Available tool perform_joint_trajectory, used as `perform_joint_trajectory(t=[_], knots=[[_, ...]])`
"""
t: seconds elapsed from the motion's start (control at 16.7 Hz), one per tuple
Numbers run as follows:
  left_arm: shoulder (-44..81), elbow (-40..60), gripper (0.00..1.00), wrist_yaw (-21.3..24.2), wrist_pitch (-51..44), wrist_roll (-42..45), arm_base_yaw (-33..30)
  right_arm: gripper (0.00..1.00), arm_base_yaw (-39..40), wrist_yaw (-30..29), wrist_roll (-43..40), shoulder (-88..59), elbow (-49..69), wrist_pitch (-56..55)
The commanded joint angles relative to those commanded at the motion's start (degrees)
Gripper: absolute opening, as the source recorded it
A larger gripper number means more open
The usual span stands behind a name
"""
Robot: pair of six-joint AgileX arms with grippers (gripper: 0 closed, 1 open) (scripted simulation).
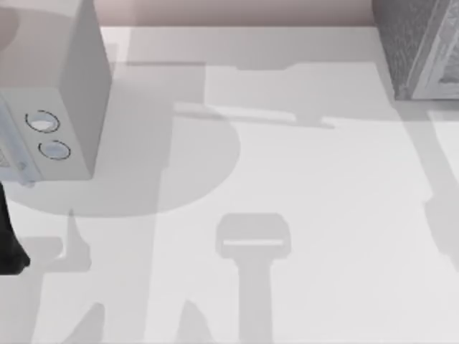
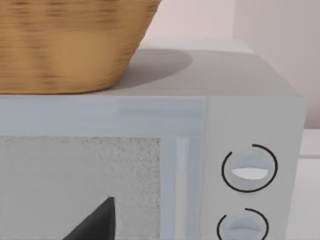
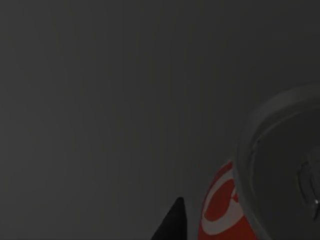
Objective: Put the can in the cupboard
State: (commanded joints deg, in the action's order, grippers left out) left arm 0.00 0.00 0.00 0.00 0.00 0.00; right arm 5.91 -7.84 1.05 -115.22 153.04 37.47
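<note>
Dim grey surroundings recorded throughout, red can (image 3: 220,212) with white markings seen close up, its silver rimmed top (image 3: 280,165) turned toward the camera, one dark fingertip (image 3: 172,222) noted beside it.

One white box (image 1: 50,86) with two round dials (image 1: 41,122) on a single counter (image 1: 287,172); one woven basket (image 2: 65,45) atop it; one dark grey speckled cupboard (image 1: 419,43); one red-and-white can (image 3: 225,210).
</note>
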Motion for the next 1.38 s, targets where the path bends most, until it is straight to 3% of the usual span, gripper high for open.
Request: perform_joint_trajectory(t=[0.48, 1.26, 1.38], knots=[[0.0, 0.0, 1.00, 0.0, 0.0, 0.0, 0.0, 0.00, -0.4, 0.7, -0.1, -4.5, 5.5, 1.5], [0.0, 0.0, 1.00, 0.0, 0.0, 0.0, 0.0, 0.98, -0.4, 0.7, -0.1, -4.5, 5.5, 1.5], [0.0, 0.0, 1.00, 0.0, 0.0, 0.0, 0.0, 1.00, -0.4, 0.7, -0.1, -4.5, 5.5, 1.5]])
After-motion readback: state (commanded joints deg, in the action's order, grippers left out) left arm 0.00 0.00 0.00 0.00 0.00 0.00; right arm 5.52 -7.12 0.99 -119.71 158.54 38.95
